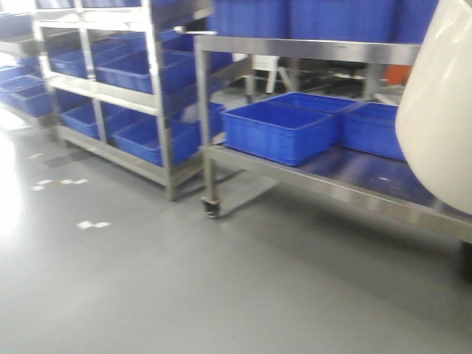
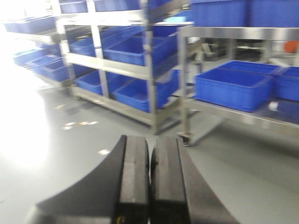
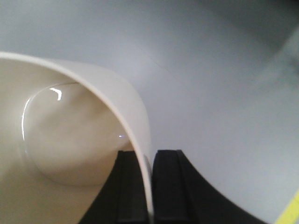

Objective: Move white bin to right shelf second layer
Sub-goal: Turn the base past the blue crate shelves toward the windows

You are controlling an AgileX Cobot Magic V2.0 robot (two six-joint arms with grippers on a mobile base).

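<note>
Filling the 3 o'clock edge of the front view, the white bin (image 1: 442, 110) shows as a smooth, glossy curved wall close to the lens, covering part of the nearer steel rack (image 1: 310, 50); blue crates (image 1: 280, 129) sit on that rack's lower shelf at the centre, and more stand along its top at 12 o'clock; a small wheel (image 1: 212, 209) carries the rack's corner post; a second rack (image 1: 158, 96), also loaded with blue crates, runs off toward 10 o'clock; the grey floor (image 1: 184, 295) takes up the lower half, with a few white scraps (image 1: 92, 224) at 8 o'clock.

From the left wrist, the left claw (image 2: 150, 144) rises from 6 o'clock with its two black pads pressed flat together and nothing between them; the racks and crates lie from 10 to 3 o'clock, blurred.

From the right wrist, the right claw (image 3: 148, 156) at 6 o'clock is all but closed, pinching the bin's thin rim, one finger inside the wall and one outside; the bin's shiny hollow fills the 9 o'clock side; bare floor spreads from 12 to 3 o'clock; a yellow strip (image 3: 290, 211) cuts the 5 o'clock corner.
</note>
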